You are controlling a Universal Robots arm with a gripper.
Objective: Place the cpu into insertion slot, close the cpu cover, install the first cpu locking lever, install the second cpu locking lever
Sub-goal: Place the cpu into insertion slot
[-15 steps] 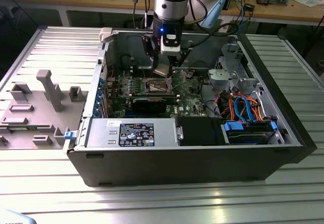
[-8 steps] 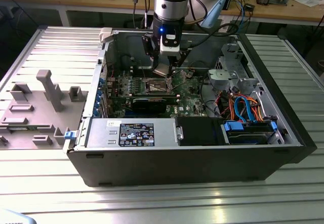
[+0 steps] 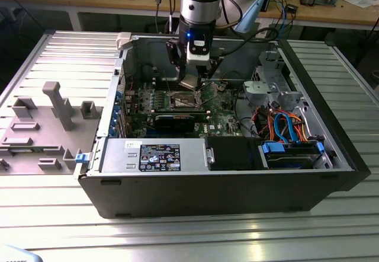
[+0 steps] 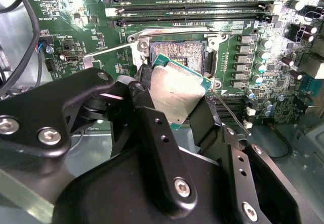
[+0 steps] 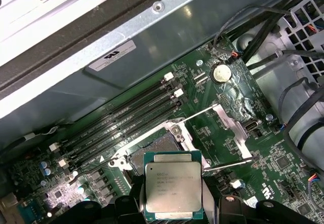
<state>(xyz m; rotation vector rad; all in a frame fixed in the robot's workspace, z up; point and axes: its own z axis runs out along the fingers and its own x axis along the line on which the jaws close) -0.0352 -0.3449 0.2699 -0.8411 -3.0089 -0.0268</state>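
Gripper (image 4: 174, 113) clamped on the cpu (image 4: 177, 84), poised over the insertion slot (image 4: 174, 51), slot's near edge hidden behind it

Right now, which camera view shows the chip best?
The first wrist view: the chip faces the camera flat, most of its top showing. The second wrist view shows it tilted, partly hidden by the pincer. The exterior view shows a small tan patch.

Ribbed metal table (image 3: 177, 238) with open computer case (image 3: 207, 191) and grey plastic fixture (image 3: 59, 133) directly on it.
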